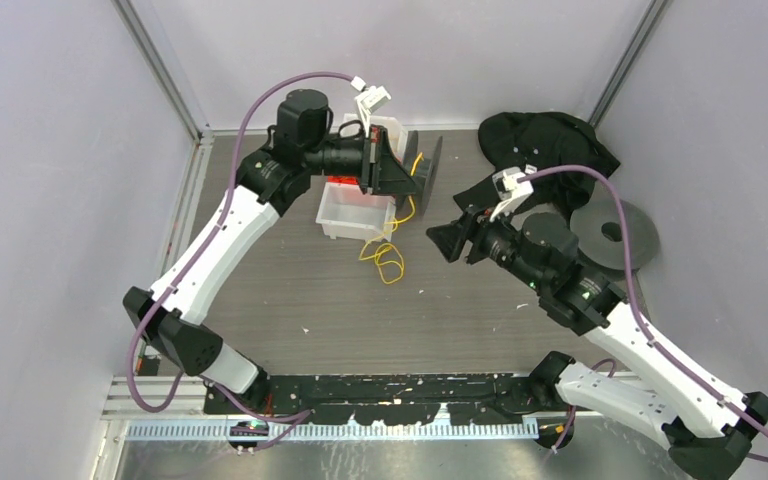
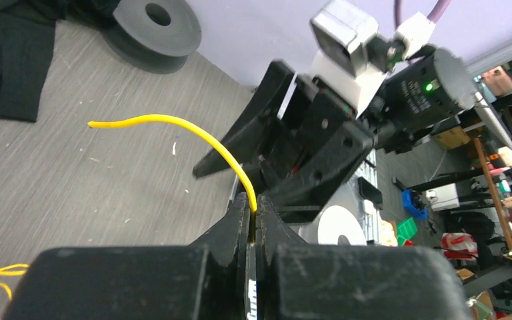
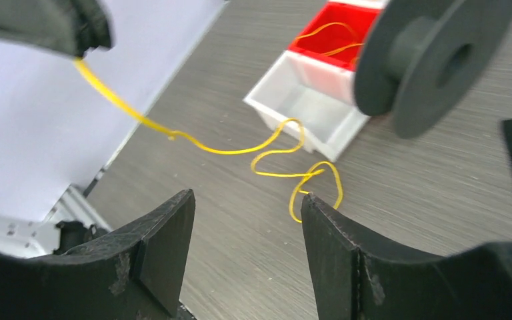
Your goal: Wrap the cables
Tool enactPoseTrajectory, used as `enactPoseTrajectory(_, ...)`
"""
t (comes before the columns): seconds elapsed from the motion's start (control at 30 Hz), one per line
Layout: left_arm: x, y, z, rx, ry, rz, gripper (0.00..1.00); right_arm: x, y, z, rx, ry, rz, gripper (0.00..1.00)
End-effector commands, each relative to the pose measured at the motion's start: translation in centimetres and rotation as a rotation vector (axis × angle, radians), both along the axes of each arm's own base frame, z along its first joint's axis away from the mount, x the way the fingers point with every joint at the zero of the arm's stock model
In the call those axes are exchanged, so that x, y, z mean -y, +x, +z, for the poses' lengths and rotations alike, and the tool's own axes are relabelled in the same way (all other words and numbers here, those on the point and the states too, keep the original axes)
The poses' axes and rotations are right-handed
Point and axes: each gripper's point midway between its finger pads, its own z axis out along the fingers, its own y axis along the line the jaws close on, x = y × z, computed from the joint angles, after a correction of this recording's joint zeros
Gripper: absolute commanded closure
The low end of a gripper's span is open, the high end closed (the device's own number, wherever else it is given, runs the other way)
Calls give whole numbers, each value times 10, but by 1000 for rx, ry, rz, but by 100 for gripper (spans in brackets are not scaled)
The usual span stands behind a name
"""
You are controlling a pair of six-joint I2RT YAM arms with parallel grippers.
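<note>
A thin yellow cable (image 1: pixel 388 258) lies in loose loops on the table in front of the white bin (image 1: pixel 345 225). My left gripper (image 1: pixel 412 180) is shut on it above the bin. In the left wrist view the jaws (image 2: pixel 254 215) pinch the cable (image 2: pixel 173 123), whose free end arcs out to the left. My right gripper (image 1: pixel 444 238) is open and empty, facing the left one. In the right wrist view its fingers (image 3: pixel 247 207) stand wide apart above the table, with the cable's loops (image 3: pixel 287 157) just beyond them. A second yellow strand lies in the red bin (image 3: pixel 337 33).
A dark grey spool (image 1: pixel 432 165) stands on edge beside the bins, and also shows in the right wrist view (image 3: pixel 433 60). Another spool (image 1: pixel 615 235) lies flat at the right. A black cloth (image 1: pixel 545 140) is heaped at the back right. Walls close in on the left, back and right.
</note>
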Motion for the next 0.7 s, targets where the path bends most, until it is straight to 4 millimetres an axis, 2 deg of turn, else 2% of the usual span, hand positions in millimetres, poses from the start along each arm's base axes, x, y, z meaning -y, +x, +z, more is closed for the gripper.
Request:
enactPoseTrajectory(0.0, 7, -1, 23, 37, -88, -54, 99, -37, -15, 48, 179, 169, 214, 35)
enactPoseTrajectory(0.1, 9, 8, 25, 10, -85, -8, 100, -45, -13, 50, 177, 158, 242, 35)
enactPoseTrajectory(0.2, 9, 21, 20, -31, -63, 71, 99, -50, -13, 63, 217, 186, 262, 34)
enactPoseTrajectory(0.4, 12, 33, 14, -97, -58, 137, 99, -59, 1, 61, 254, 155, 246, 33)
enactPoseTrajectory(0.53, 13, 35, 13, -116, -59, 143, 99, -61, 14, 58, 293, 161, 199, 40)
enactPoseTrajectory(0.67, 13, 36, 12, -135, -55, 155, 99, -63, 25, 60, 329, 182, 161, 52)
